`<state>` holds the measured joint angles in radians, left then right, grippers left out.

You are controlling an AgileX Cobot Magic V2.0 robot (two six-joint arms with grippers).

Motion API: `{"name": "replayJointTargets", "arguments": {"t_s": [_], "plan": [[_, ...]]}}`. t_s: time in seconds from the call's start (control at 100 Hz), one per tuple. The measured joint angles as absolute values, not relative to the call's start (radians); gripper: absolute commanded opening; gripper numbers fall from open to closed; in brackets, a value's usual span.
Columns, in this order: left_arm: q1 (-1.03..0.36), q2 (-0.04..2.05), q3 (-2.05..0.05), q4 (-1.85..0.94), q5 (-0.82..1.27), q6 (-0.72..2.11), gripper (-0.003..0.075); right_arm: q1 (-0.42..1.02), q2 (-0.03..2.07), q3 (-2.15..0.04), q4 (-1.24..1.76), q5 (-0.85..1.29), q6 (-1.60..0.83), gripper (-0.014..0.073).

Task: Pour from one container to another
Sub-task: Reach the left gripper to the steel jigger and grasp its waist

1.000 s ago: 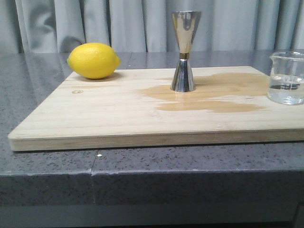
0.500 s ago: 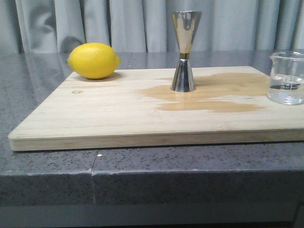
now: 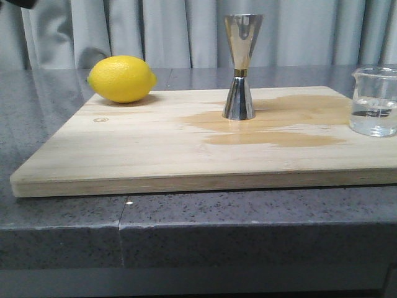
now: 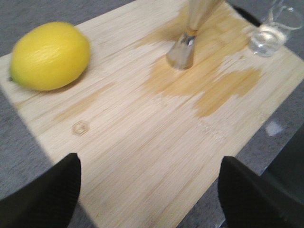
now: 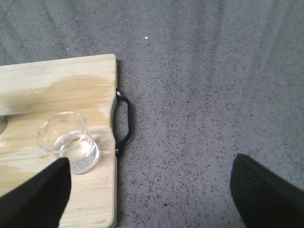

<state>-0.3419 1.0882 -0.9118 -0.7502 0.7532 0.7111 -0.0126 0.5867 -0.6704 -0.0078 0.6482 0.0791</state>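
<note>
Two containers stand on the wooden board (image 3: 186, 149): a small clear glass beaker (image 3: 374, 102) and a tall steel jigger (image 3: 240, 67). The beaker is see-through, about half full of clear liquid, with dark printed markings on its side and a little pour lip at the rim. It sits upright by the board's right edge. The jigger is shiny, hourglass-shaped, with a thin gold band at its narrow waist, and it stands upright near the middle of the board's far half, long axis vertical, wide mouth up. A darker wet-looking stain (image 3: 279, 121) spreads on the wood around its base and toward the beaker. A lemon (image 3: 121, 79) lies at the board's far left corner, well apart from both.

The front view shows part of an arm at its top left corner. The left wrist view shows the left gripper (image 4: 149, 190) above the board's near left part, its dark fingers (image 4: 47, 199) set wide apart with bare wood between them, lemon and jigger beyond. The right wrist view shows the beaker from above, lip pointing away from the board's right edge, and a black handle (image 5: 124, 124) on that edge, which the front view cuts off. The right gripper (image 5: 147, 190) hangs over the grey bench (image 5: 213, 95) just beside the board, fingers spread wide, holding nothing
</note>
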Motion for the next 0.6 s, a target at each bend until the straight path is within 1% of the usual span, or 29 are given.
{"name": "replayJointTargets", "arguments": {"t_s": [0.12,0.26,0.45,0.6], "plan": [[-0.342,1.206,-0.912,-1.066,0.751,1.027,0.0547,-0.013,0.587,-0.67,-0.008,0.654,0.077,0.0612],[-0.342,1.336,-0.912,-1.362,0.782,1.399,0.0547,-0.013,0.587,-0.67,-0.008,0.654,0.077,0.0612],[-0.352,1.498,-0.912,-1.617,0.844,1.793,0.0547,-0.013,0.587,-0.67,-0.008,0.658,0.077,0.0612],[-0.381,1.6,-0.922,-1.74,0.902,1.984,0.0547,-0.013,0.587,-0.67,-0.008,0.658,0.077,0.0612]]}}
